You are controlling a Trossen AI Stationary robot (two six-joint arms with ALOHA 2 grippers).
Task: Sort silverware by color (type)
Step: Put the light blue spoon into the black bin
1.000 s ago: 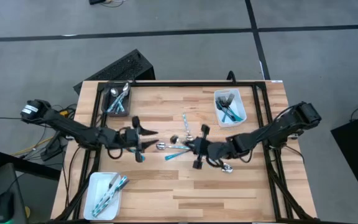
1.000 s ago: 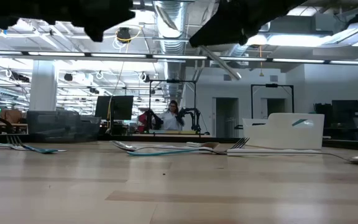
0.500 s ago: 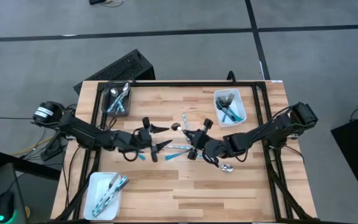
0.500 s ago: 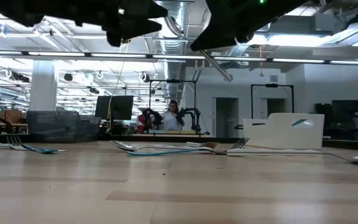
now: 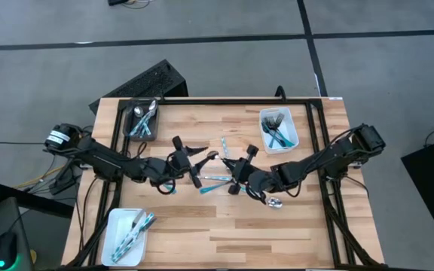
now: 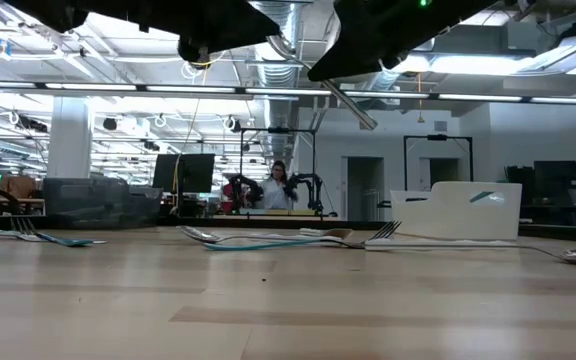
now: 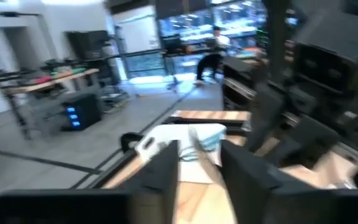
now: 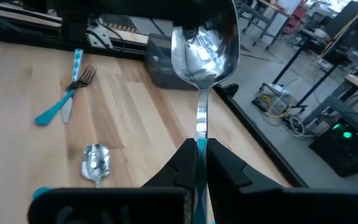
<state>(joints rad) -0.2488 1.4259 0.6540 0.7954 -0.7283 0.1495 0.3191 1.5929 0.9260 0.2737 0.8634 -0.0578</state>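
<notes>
I hold a spoon [image 8: 204, 46] by its teal handle in my right gripper [image 8: 197, 163], fingers clamped on it with the bowl pointing forward — a hold that keeps the head clear of the table [image 5: 277, 233] for carrying or passing across. In the high view that gripper [image 5: 237, 175] hangs over the table's middle, arm stretched low from the right edge. My left gripper [image 5: 194, 159] faces it from the other side, just beside it, fingers parted and the spoon's head between them; my judgement is that this is a handover, since the grey bin [image 5: 142, 120] with the spoons sits on the left arm's side. Loose pieces lie beneath the two grippers — a fork [image 8: 74, 87] and another spoon [image 8: 96, 160] among them. The remainder is sorted: forks in the white tray [image 5: 279, 129] at the far right, more pieces in the near-left tray [image 5: 126, 235].
</notes>
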